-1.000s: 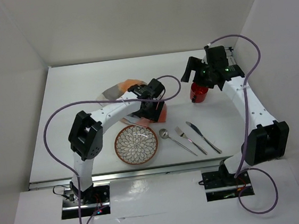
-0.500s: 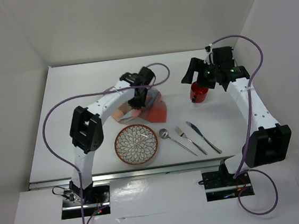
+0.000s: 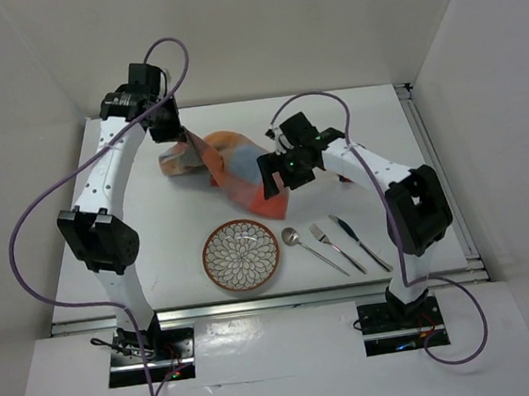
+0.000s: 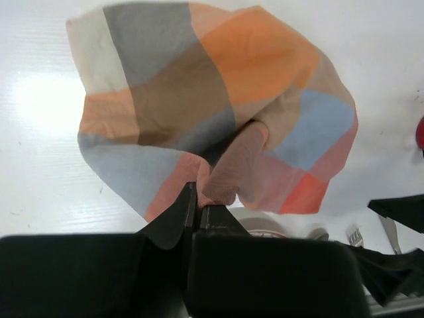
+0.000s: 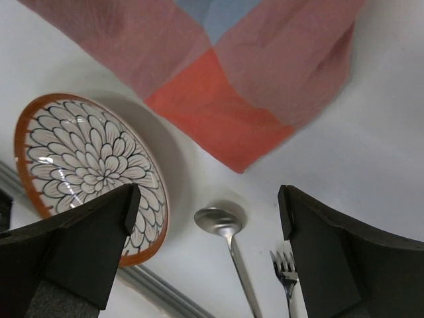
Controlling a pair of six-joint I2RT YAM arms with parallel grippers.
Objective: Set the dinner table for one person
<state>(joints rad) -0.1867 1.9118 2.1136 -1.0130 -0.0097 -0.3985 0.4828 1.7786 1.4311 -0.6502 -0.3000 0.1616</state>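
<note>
At upper left, the left claw point(image 3: 164, 125) clamps the checked placemat point(image 3: 232, 163); mid-frame, the right claw point(image 3: 276, 171) gapes beside it.

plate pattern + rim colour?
The plate is white with a black flower-petal pattern and an orange-brown rim. It shows best in the right wrist view.

The white table point(image 3: 147, 253) bears a flower-patterned plate point(image 3: 241, 254) (near its front rail), with a spoon point(image 3: 314, 252), fork point(image 3: 340, 250) and knife point(image 3: 361, 243) beside it.

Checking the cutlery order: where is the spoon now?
In the top view the spoon lies near the front edge of the dinner table, between the plate on its left and the fork on its right.
</note>
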